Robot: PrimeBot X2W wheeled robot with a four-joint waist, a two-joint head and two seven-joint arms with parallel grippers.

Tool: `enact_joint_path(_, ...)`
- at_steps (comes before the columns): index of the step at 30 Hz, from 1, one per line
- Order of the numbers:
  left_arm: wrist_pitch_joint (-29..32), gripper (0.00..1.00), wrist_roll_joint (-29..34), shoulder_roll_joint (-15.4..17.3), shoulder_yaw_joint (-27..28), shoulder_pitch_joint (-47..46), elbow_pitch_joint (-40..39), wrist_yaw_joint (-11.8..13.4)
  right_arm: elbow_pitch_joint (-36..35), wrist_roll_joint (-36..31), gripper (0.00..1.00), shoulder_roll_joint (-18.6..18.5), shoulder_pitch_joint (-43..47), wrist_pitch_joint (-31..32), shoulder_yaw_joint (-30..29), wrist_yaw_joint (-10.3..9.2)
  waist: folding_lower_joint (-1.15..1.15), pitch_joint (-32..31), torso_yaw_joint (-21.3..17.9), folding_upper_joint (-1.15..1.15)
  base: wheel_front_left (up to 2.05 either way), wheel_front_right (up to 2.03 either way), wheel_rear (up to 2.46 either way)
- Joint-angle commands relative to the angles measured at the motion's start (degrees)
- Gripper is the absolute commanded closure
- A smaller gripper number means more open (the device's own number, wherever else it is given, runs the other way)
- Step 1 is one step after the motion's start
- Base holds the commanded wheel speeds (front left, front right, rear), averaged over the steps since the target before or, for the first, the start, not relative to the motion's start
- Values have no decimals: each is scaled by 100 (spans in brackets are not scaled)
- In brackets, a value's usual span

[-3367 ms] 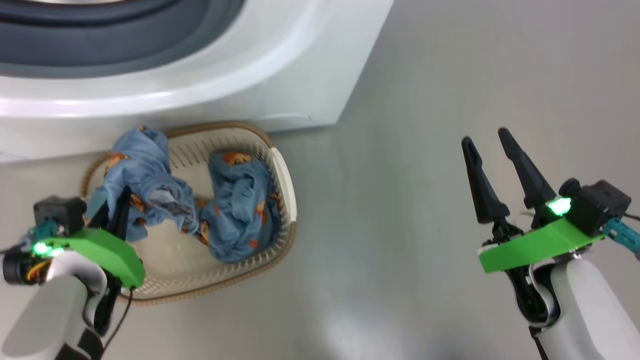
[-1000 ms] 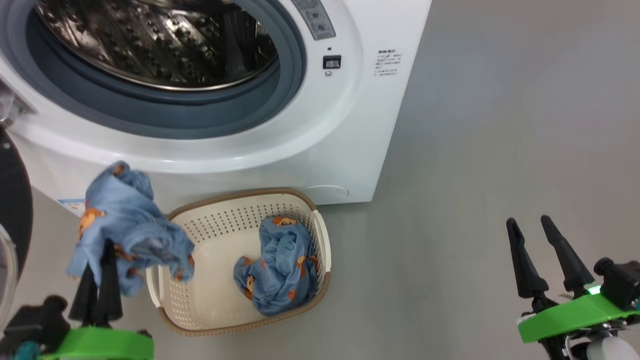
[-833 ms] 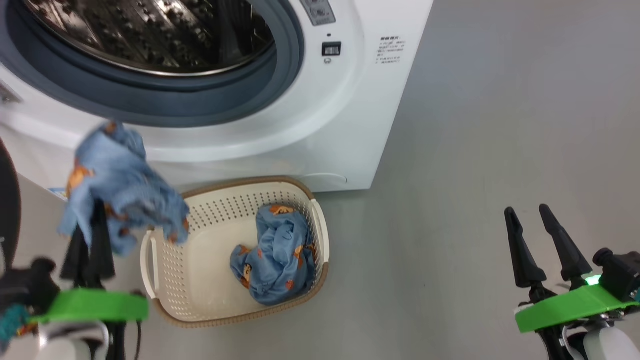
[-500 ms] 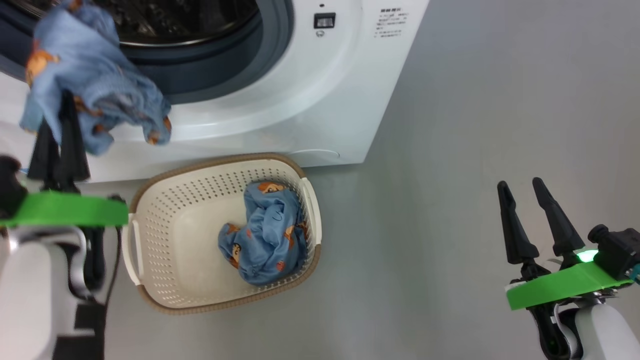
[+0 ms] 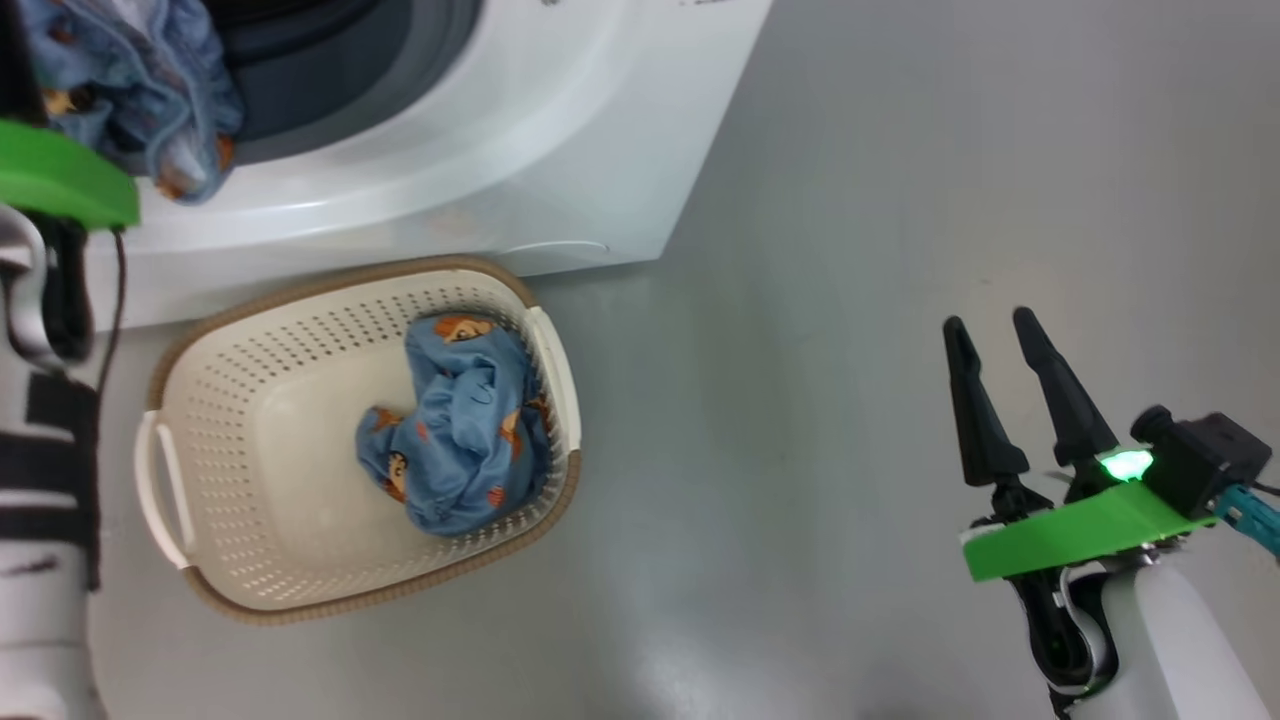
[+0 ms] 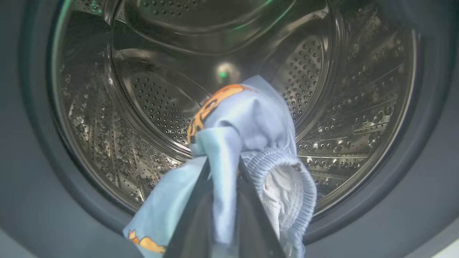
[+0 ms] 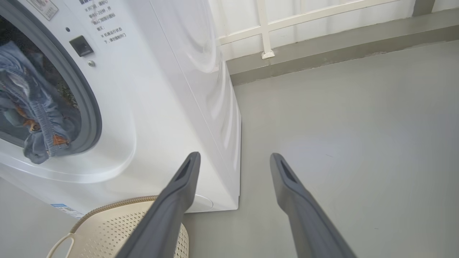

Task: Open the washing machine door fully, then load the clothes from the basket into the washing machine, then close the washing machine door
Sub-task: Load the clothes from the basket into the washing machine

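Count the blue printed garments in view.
2. The first garment is pinched in the left tool at the mouth of the drum. The second garment lies bunched in the basket. More may hide beneath it.

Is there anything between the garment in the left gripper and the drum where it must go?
Nothing visible stands in the way. The left gripper, shut on the garment, holds it at the grey gasket, and the steel drum lies open straight ahead.
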Motion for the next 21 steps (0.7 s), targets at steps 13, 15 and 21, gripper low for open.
enact_joint_path(13, -37, 100, 50, 791, 56, -1726, 882, -9, -135, 85, 0, 195, -292, -27, 473, 9, 0, 605, -739, 0, 0, 0, 0)
enact_joint_path(15, -37, 100, 92, 835, 169, -1774, 638, 0, -139, 91, 0, 220, -302, -27, 479, 9, 0, 625, -782, 0, 0, 0, 0)
enact_joint_path(21, -37, 0, 377, 856, 303, -1617, 766, 168, -134, 96, 0, 265, -290, -27, 473, 9, 0, 623, -809, 0, 0, 0, 0)
